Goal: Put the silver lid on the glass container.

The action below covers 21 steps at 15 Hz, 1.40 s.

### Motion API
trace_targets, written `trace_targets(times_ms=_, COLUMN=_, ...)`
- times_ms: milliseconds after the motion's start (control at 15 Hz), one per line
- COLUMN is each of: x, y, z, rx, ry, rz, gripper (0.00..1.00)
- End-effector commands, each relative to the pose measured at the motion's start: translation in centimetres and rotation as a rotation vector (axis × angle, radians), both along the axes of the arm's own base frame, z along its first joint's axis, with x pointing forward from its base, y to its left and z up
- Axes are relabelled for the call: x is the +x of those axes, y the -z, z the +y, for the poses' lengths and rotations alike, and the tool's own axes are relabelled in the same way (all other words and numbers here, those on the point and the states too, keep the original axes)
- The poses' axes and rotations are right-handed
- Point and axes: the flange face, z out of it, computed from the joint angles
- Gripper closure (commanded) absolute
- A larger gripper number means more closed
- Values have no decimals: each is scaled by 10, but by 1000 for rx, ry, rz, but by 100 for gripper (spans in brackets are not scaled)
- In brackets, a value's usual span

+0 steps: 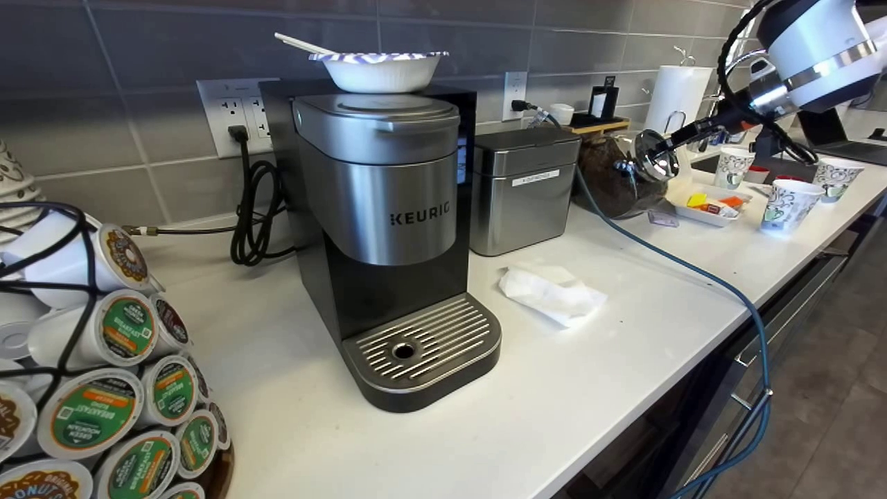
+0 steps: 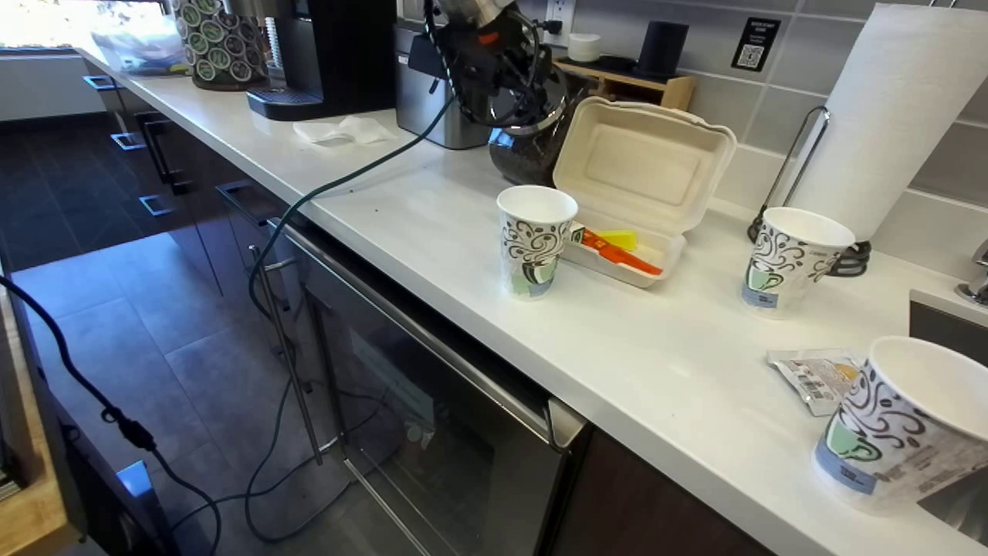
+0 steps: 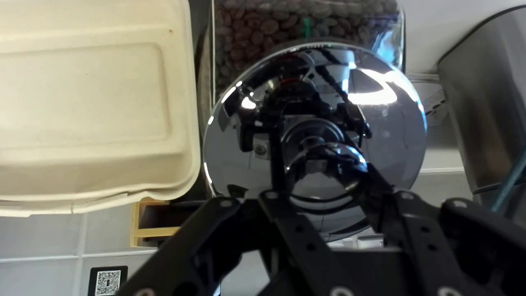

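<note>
The silver lid (image 3: 394, 144) is a round, mirror-like disc with a knob in its middle. It stands tilted against the mouth side of the glass container (image 3: 394, 45), a jar of dark beans. My gripper (image 3: 324, 176) has a finger on each side of the knob and looks shut on it. In an exterior view the lid (image 1: 655, 158) faces the mouth of the tilted jar (image 1: 610, 184), with the gripper (image 1: 665, 144) at the knob. In another exterior view the gripper (image 2: 522, 80) partly hides the lid and the jar (image 2: 529, 158). Whether the lid is fully seated I cannot tell.
A metal canister (image 1: 530, 201) stands close beside the jar, next to the coffee maker (image 1: 395, 215). An open takeout box (image 2: 644, 158) stands on the jar's other side. Paper cups (image 2: 534, 239) and a blue cable (image 1: 665, 253) are nearby. A paper towel roll (image 2: 888, 116) stands behind.
</note>
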Motion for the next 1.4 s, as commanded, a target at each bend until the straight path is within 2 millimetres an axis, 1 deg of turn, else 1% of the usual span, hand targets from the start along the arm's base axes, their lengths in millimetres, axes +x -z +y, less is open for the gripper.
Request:
trace_targets(times_ms=0, x=9, y=1, z=-1, rx=-13, ry=15, rz=2, gripper=79)
trace_targets(times_ms=867, x=15, y=12, z=4, rx=-9, ry=22, rz=95, gripper=79)
trace_targets(times_ms=933, x=16, y=13, z=5, rx=-8, ry=23, rz=104, gripper=29)
trace_targets(times_ms=1000, x=17, y=14, z=5, rx=-8, ry=26, rz=112, gripper=28)
trace_targets(times_ms=1067, x=18, y=16, z=5, rx=-8, ry=27, rz=119, gripper=23)
trace_targets(times_ms=1267, x=20, y=15, z=9, rx=-7, ry=34, rz=132, gripper=0)
trace_targets(times_ms=1333, x=20, y=14, z=10, rx=-8, ry=38, rz=137, gripper=0)
